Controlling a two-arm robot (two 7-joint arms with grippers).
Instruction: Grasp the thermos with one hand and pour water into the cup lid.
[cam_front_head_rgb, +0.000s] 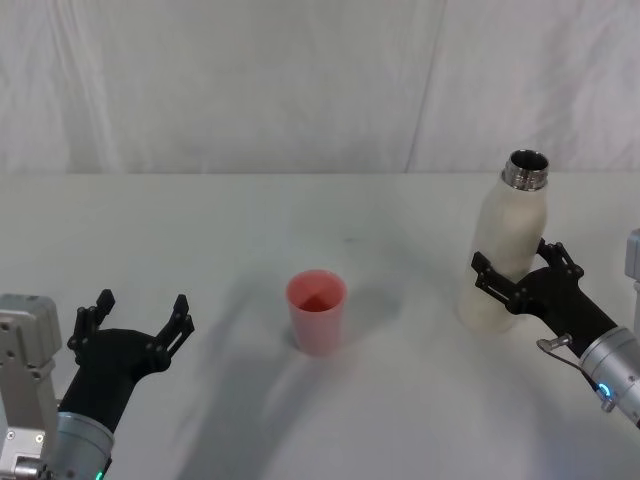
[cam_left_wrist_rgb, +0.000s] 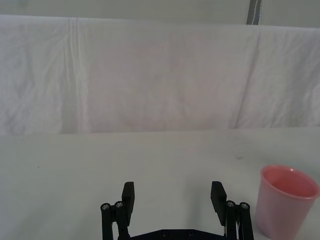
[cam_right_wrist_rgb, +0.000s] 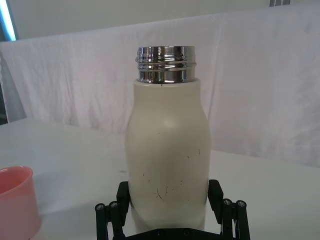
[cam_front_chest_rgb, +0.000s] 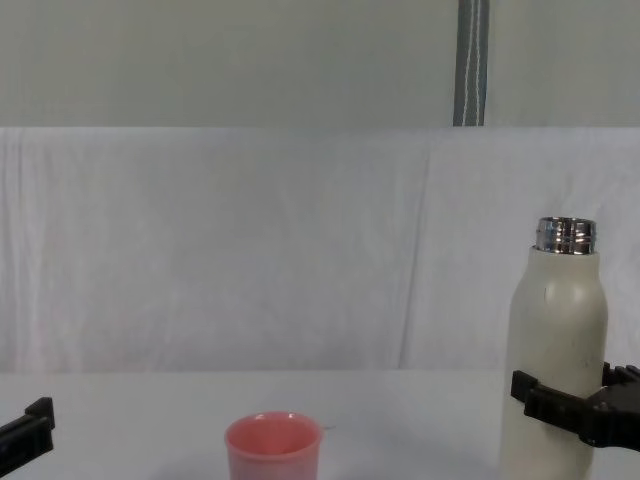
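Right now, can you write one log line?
right gripper: around thermos, upright | cup lid: table | left gripper: open, idle

no readable text, labels, brands, numbers or signs on anything in view

Thermos (cam_right_wrist_rgb: 167, 165): matt cream body, scuffed, with glossy threaded steel neck. Cup lid (cam_front_head_rgb: 317, 310): smooth pink plastic. Backdrop (cam_front_chest_rgb: 250, 250): creased white cloth.
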